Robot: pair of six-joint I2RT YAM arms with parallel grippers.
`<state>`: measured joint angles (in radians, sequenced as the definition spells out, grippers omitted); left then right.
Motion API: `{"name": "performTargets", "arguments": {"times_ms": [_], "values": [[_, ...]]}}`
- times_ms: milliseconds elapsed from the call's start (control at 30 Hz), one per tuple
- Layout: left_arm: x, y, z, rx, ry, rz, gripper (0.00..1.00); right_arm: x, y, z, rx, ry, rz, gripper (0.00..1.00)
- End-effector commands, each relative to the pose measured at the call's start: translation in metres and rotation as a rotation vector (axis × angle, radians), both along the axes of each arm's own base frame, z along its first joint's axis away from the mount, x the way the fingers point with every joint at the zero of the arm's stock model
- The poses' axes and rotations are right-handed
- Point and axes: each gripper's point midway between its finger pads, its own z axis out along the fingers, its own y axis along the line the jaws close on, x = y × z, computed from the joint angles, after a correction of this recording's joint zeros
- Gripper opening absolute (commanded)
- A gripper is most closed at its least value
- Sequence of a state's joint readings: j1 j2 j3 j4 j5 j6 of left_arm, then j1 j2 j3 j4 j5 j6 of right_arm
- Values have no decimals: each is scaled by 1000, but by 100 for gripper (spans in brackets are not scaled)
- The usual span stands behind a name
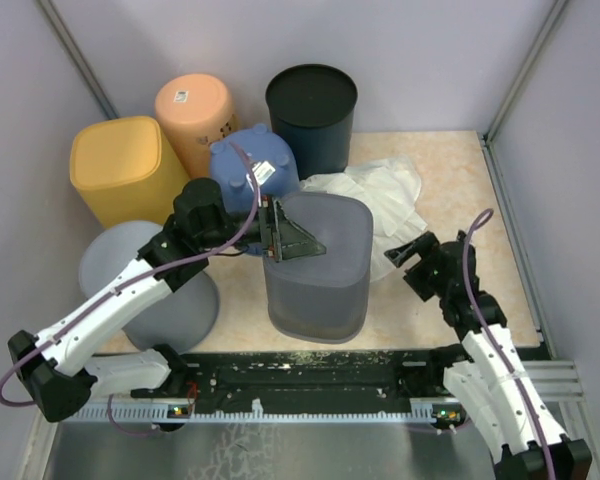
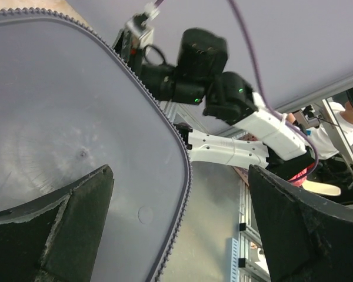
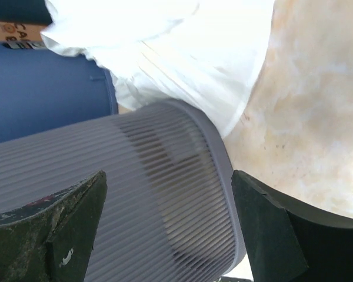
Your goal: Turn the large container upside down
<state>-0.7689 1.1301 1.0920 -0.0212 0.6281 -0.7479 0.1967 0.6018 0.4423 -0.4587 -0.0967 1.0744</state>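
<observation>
The large container (image 1: 318, 268), grey and ribbed, stands in the middle of the table with a flat closed face upward. My left gripper (image 1: 292, 240) hovers open over that face near its left edge. The left wrist view shows the smooth face (image 2: 59, 129) with its toothed rim, one finger over it and the other beyond the rim, my left gripper (image 2: 179, 171) touching nothing. My right gripper (image 1: 407, 252) is open just right of the container and apart from it. The right wrist view shows the ribbed wall (image 3: 159, 194) ahead of my right gripper (image 3: 167, 176).
A white cloth (image 1: 380, 192) lies behind and right of the container. At the back stand a blue tub (image 1: 252, 172), a dark bin (image 1: 312, 105), an orange bin (image 1: 195, 112) and a yellow bin (image 1: 128, 168). A second grey bin (image 1: 155, 290) sits under the left arm. Walls enclose the table.
</observation>
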Motion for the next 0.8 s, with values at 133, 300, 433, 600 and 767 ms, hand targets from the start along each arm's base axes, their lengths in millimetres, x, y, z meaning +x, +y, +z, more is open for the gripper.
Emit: {"name": "performTargets", "arguments": {"times_ms": [133,300,433,600,767], "values": [[-1,33,35,146,-246,79,100,21,-27,165,-360,-438,87,86],[-7,67,41,227,-352,163,100,9,-34,238,-523,-660,134,86],[2,98,36,312,-369,315,100,6,-58,264,-662,-707,58,86],[34,136,23,422,-258,609,100,14,-103,253,-781,-531,-143,87],[45,152,18,462,-202,730,100,27,-118,233,-822,-315,-192,88]]}}
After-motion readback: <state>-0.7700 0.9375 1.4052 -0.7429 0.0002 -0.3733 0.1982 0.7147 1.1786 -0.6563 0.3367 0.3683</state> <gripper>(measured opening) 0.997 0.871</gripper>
